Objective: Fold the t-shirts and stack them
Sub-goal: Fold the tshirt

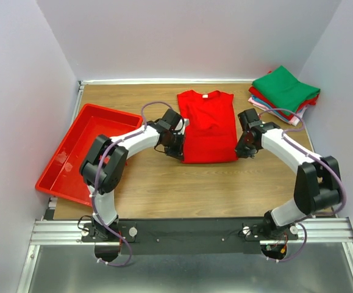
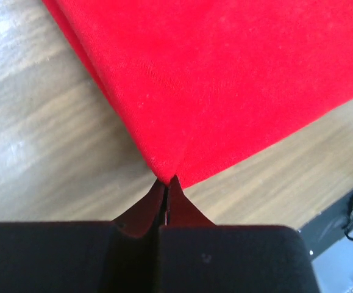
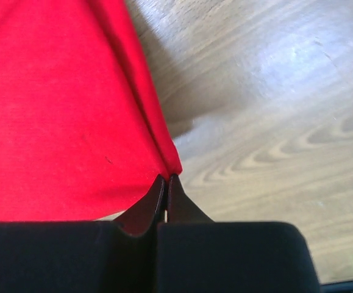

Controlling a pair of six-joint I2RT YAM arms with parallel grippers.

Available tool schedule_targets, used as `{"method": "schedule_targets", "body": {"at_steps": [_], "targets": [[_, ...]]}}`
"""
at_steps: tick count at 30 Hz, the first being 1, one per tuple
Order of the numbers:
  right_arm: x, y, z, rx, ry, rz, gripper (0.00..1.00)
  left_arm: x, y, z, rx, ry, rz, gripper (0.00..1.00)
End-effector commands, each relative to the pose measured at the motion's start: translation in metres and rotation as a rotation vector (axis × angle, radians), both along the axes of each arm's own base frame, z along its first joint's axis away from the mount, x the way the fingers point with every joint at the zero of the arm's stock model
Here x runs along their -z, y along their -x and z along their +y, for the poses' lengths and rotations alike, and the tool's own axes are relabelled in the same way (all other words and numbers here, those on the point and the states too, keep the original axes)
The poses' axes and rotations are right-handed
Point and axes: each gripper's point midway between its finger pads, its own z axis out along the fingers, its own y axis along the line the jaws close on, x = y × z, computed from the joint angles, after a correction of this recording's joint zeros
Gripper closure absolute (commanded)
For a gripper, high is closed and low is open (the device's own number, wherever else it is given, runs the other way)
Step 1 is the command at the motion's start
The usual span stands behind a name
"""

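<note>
The bright red t-shirt [image 1: 208, 125] lies on the wooden table, sleeves folded in, its white neck tag at the far end. My left gripper [image 1: 177, 151] is shut on the shirt's near left corner [image 2: 164, 174]. My right gripper [image 1: 242, 151] is shut on the near right corner [image 3: 171, 168]. Both corners are lifted slightly off the wood. A stack of folded t-shirts [image 1: 284, 93], green on top with red, blue and pink below, sits at the far right corner.
A red plastic tray [image 1: 82, 152] sits tilted at the table's left edge. Bare wood [image 1: 194, 189] lies between the shirt and the arm bases. White walls close in the sides and back.
</note>
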Motion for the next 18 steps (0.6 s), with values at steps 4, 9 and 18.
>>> {"method": "schedule_targets", "body": {"at_steps": [4,9,18], "targets": [[-0.044,0.024,-0.015,-0.031,0.041,-0.043,0.99,-0.050,0.017,0.012,0.009,0.016,-0.054,1.00],[-0.068,0.041,-0.015,-0.040,0.028,-0.075,0.99,-0.078,0.043,0.005,0.036,0.058,-0.073,1.00],[-0.109,0.072,-0.022,-0.011,0.018,-0.142,0.99,-0.114,0.097,0.000,0.031,0.135,-0.077,1.00]]}}
